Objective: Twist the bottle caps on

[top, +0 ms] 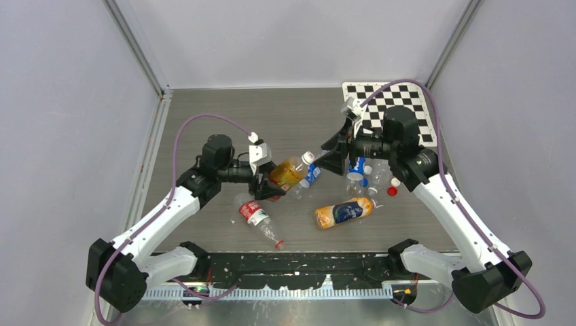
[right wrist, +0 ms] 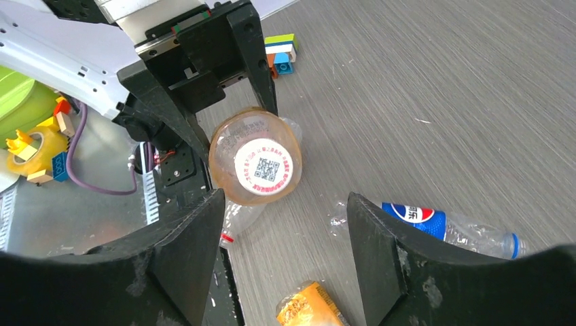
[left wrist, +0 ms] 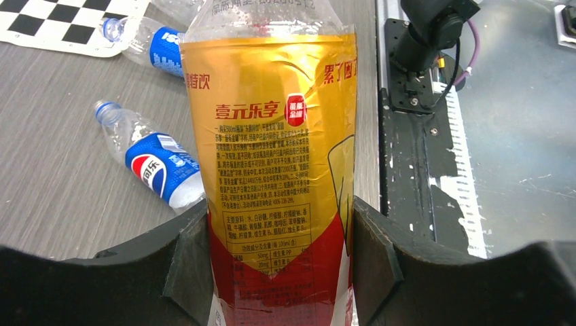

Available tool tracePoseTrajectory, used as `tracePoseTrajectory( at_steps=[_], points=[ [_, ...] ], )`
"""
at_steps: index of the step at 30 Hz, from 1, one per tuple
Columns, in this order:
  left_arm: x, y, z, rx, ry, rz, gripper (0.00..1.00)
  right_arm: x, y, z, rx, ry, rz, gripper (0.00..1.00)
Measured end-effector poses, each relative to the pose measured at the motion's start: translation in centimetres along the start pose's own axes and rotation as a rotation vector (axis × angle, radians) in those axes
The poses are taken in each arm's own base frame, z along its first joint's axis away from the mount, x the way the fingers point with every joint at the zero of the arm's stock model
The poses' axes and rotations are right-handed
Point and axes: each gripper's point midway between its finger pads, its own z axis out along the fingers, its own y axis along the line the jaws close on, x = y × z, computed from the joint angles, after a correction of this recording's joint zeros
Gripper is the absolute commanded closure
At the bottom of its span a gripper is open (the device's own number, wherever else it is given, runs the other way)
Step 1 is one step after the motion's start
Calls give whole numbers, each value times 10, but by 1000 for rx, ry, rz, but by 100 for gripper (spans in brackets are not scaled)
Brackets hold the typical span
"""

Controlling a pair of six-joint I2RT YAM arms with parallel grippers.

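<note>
Left gripper [left wrist: 282, 258] clamps bottle [left wrist: 268, 136] — cap [right wrist: 267, 170] (white) on.

Left arm [top: 166, 207] extends inward with its elbow raised; the left gripper [left wrist: 278, 207] is clamped on both sides of a bottle [left wrist: 268, 129]. Right arm [top: 452, 200] bends inward; the right gripper [right wrist: 285, 198] faces the left one, fingers spread wide, gripping nothing.

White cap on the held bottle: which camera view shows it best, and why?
Right wrist: it faces the white cap head-on, with its printed code visible. Top external shows the cap only as a small speck; left wrist shows just the bottle and its gold label, no cap.
</note>
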Motion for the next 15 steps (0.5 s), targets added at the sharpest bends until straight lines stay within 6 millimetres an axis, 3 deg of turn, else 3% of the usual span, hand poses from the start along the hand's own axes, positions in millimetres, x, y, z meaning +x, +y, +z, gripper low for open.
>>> tracePoseTrajectory(
  at_steps=[15],
  points=[
    [-11,-13,-2,76,-20,9,100,-7,16,8,-169,14,7,40]
  ],
)
